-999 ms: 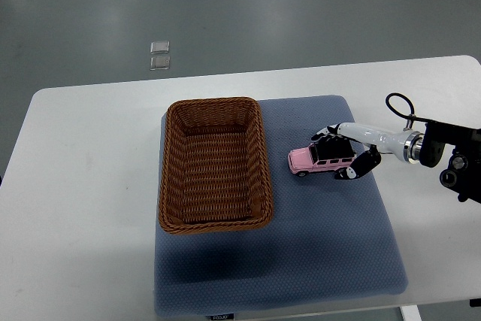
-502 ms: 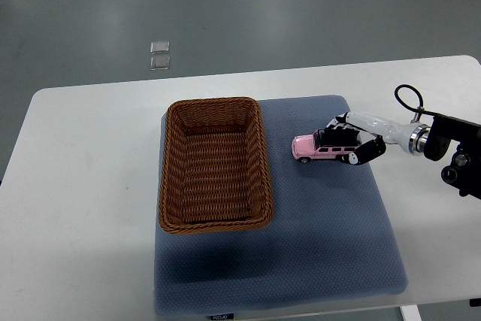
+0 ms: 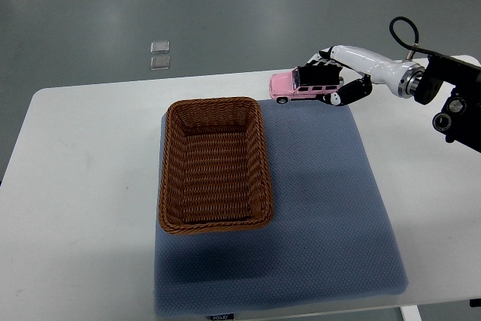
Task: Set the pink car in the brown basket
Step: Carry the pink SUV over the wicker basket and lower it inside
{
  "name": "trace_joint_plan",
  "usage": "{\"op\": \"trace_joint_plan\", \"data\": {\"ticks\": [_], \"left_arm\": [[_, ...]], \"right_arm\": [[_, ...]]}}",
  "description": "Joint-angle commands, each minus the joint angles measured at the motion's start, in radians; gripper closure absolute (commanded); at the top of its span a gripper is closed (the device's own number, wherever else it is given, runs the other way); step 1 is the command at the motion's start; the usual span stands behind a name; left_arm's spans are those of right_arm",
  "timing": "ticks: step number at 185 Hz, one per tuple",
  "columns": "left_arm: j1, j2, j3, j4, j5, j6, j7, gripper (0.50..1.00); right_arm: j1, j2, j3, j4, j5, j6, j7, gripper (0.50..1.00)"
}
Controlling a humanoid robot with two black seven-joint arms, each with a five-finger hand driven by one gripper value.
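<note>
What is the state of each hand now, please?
Left hand: not in view.
Right hand: closed on the pink car, held beyond the brown basket.

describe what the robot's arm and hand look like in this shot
Only the right arm shows. Its right hand has a glossy white shell with black fingers tipped in white. A silver metal ring joins the wrist to a black forearm housing with round fittings, and a thin black cable loops above the wrist.

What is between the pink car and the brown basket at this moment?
Nothing stands between them. In the top view the right hand holds the pink car just past the brown basket far right corner; only white table top and the edge of the blue mat show there.
</note>
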Motion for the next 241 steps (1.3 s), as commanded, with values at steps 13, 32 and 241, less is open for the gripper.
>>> {"op": "trace_joint_plan", "data": {"ticks": [13,32,241], "left_arm": [[0.000,0.000,0.000,0.000,0.000,0.000,0.001,0.500],[0.000,0.000,0.000,-0.002,-0.002,0.000,0.001,0.500],[0.002,0.000,0.000,0.006,0.000,0.000,0.001,0.500]], "right_arm": [[0.063,0.085,-0.075,-0.011,0.004,0.013,0.004,1.000],[0.103,0.140,-0.144,-0.036,0.005,0.013,0.004,1.000],[0.113,0.340,-0.205,-0.180,0.066,-0.007,0.009,0.603]]}}
